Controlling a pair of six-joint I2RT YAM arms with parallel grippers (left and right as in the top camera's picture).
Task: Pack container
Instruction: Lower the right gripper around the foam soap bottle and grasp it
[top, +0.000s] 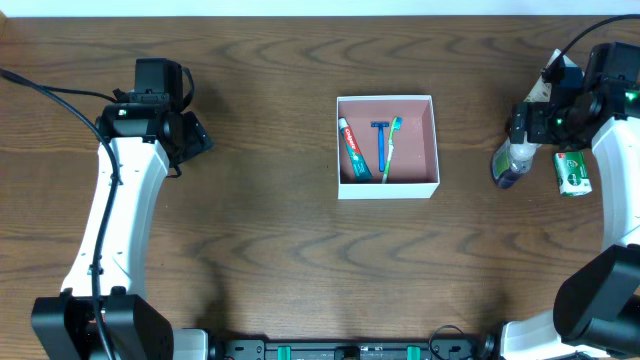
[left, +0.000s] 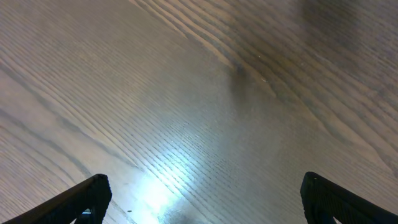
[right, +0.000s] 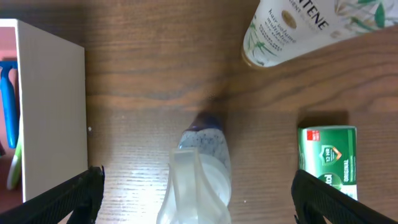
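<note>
Wooden worktop (top: 270, 240) overhead carries the container (top: 387, 192), centre-right, already holding a toothpaste tube (top: 354, 150), blue razor (top: 380, 145) and green toothbrush (top: 392, 148). The right gripper (top: 522, 130) hovers over a clear bottle (top: 512, 163) beside a green box (top: 572, 172).

Left wrist: the left gripper (left: 202, 193) is spread wide over bare wood.

Right wrist: wide-open jaws straddle the standing bottle; its rounded, slick body could tip or squirt sideways if pinched off-centre, knocking the box or the Pantene tube (right: 298, 28).
</note>
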